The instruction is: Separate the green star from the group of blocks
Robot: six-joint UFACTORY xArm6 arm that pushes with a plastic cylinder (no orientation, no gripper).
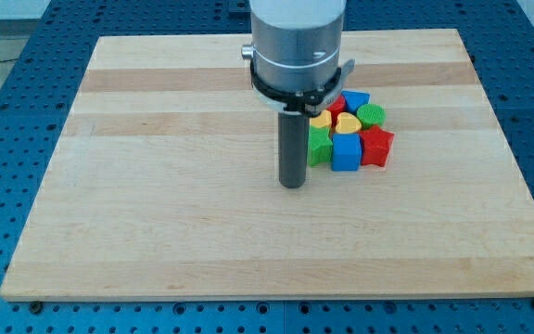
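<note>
The blocks sit packed together right of the board's middle. The green star is at the group's left edge, partly hidden by my rod. A blue cube touches its right side, then a red star. Behind them lie a yellow heart, a yellow block, a green round block, a blue block and a red block. My tip rests on the board just left of and below the green star, very close to it.
The wooden board lies on a blue perforated table. The arm's grey cylinder body hangs over the board's upper middle and hides part of the group's back left.
</note>
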